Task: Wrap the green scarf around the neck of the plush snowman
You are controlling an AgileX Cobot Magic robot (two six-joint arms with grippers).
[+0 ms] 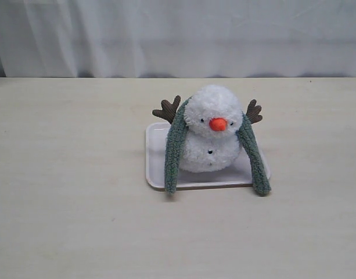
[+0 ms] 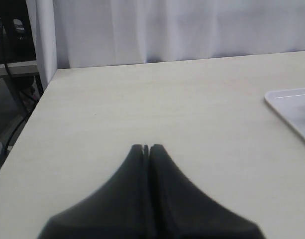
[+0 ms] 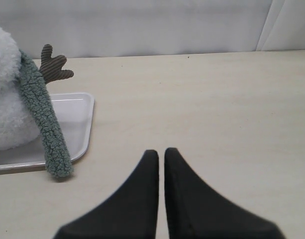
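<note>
The plush snowman sits upright on a white tray at the table's middle, orange nose facing the camera. The green scarf runs behind its head, and both ends hang down in front, one on each side, reaching the tray's front edge. In the right wrist view the snowman and one scarf end show at the side, well apart from my right gripper, which is shut and holds nothing. My left gripper is shut over bare table and holds nothing. Neither gripper shows in the exterior view.
A white curtain hangs behind the table's far edge. In the left wrist view the tray's corner is off to one side, and the table's side edge drops to dark equipment and cables.
</note>
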